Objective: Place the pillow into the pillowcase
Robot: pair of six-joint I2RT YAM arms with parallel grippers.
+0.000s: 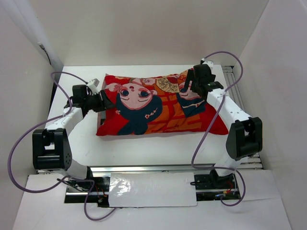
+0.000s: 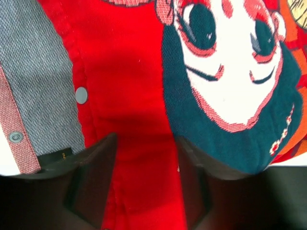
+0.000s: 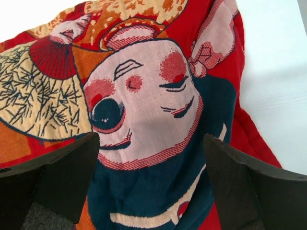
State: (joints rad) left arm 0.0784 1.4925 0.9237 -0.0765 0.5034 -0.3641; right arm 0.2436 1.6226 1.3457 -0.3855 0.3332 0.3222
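the red pillowcase [image 1: 158, 108] lies lengthwise across the far half of the white worktop [image 1: 144, 148], doll side up. it looks plump, but the pillow itself shows in none of the views, so you cannot tell how far in it sits.

your left gripper [image 1: 101, 101] is at the case's left end. in the left wrist view its fingers [image 2: 91, 187] stand part way apart with a ridge of red cloth running between them. whether they actually pinch that cloth, you cannot tell. just to the left, the case's end shows a grey woven flap [image 2: 38, 72] with two round snap studs [image 2: 81, 95] and a pink-red hem. the big doll face [image 2: 230, 72] lies just past the fingertips.

your right gripper [image 1: 188, 88] hangs over the case near its far right corner, jaws spread wide and holding nothing. the second doll's face [image 3: 144, 96] fills the gap between its fingers [image 3: 62, 182].

in the overhead view the right arm's purple cable [image 1: 204, 134] crosses over the near right corner of the case on its way to the near edge. the left arm's cable [image 1: 60, 81] loops by the left edge, apart from the cloth. a metal rail [image 1: 232, 79] runs along the right edge beside the right arm. a white sheet [image 1: 153, 189] lies between the arm bases at the near edge.
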